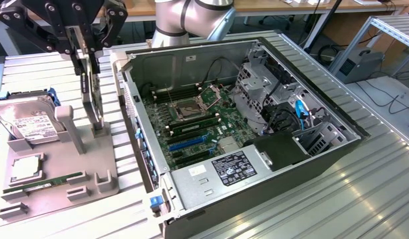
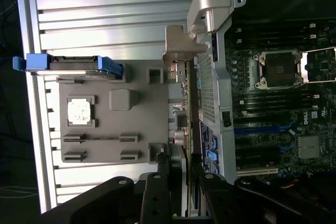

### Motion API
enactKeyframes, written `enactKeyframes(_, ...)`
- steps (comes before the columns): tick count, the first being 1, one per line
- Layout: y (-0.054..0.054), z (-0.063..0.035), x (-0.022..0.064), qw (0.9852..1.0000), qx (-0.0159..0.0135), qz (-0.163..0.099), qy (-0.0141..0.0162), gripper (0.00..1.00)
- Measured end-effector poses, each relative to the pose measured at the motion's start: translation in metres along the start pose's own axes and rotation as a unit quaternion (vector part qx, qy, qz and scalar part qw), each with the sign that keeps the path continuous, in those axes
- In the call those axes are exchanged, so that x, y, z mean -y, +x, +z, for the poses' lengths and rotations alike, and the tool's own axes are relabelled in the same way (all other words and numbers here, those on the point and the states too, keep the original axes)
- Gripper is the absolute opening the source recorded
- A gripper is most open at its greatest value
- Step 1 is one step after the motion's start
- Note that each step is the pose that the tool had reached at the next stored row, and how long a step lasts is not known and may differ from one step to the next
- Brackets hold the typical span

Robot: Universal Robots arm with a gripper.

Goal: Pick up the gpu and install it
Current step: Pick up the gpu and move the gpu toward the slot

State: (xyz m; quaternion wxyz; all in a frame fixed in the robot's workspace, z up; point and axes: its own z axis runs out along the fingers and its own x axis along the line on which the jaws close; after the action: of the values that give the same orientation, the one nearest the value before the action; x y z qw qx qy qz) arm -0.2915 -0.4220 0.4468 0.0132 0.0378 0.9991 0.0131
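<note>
The gpu (image 1: 92,94) is a thin dark card standing on edge, upright over the grey holder (image 1: 91,164) to the exterior view's left of the open computer case (image 1: 128,69). Its lower end is at the holder's slot; I cannot tell whether it still rests there. My gripper (image 1: 84,52) comes down from above with its black fingers pressed on both faces of the card's upper part, shut on it. In the wrist view the gpu (image 2: 185,124) is seen edge-on, running out from between the gripper (image 2: 184,182) fingers alongside the case wall.
On the holder lie a hard drive (image 1: 28,122) with blue rails, a processor chip (image 1: 26,169) and a green memory stick (image 1: 45,181). Inside the case the motherboard shows blue expansion slots (image 1: 188,142) and an open processor socket (image 1: 191,107). Ribbed aluminium table (image 1: 363,199) surrounds everything.
</note>
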Motion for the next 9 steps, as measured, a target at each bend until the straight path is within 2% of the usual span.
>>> enactKeyframes(9, -0.0055, 0.0003, -0.0004, 1.0000, 0.0001, 0.000, 0.0006, 0.27)
